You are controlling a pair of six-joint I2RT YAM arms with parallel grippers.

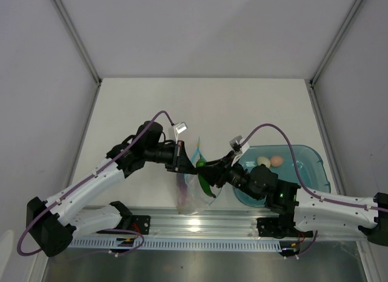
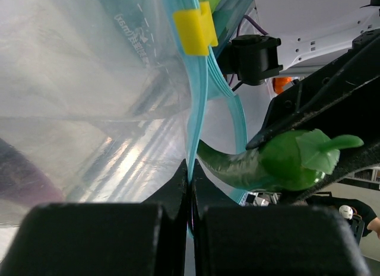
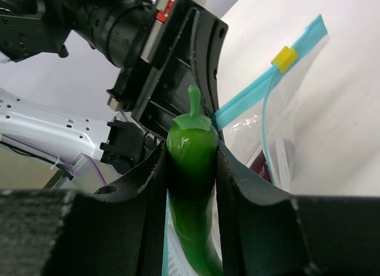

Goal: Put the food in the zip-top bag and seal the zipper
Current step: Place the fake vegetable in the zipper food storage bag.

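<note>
The clear zip-top bag (image 1: 193, 194) hangs above the table's near edge. My left gripper (image 2: 191, 169) is shut on its light blue zipper (image 2: 196, 98), which carries a yellow slider (image 2: 195, 30). My right gripper (image 3: 191, 154) is shut on the dark green pepper (image 3: 193, 169), stem up, its tail at the bag's mouth. The pepper also shows in the left wrist view (image 2: 279, 163) and the top view (image 1: 205, 179). The dark purple eggplant (image 3: 261, 166) lies inside the bag. The cream egg (image 1: 263, 162) and pink egg (image 1: 276, 161) sit in the teal tray (image 1: 315, 173). The cucumber is hidden.
The teal tray stands at the right of the table beside my right arm. A metal rail (image 1: 194, 224) runs along the near edge under the bag. White enclosure walls stand on both sides.
</note>
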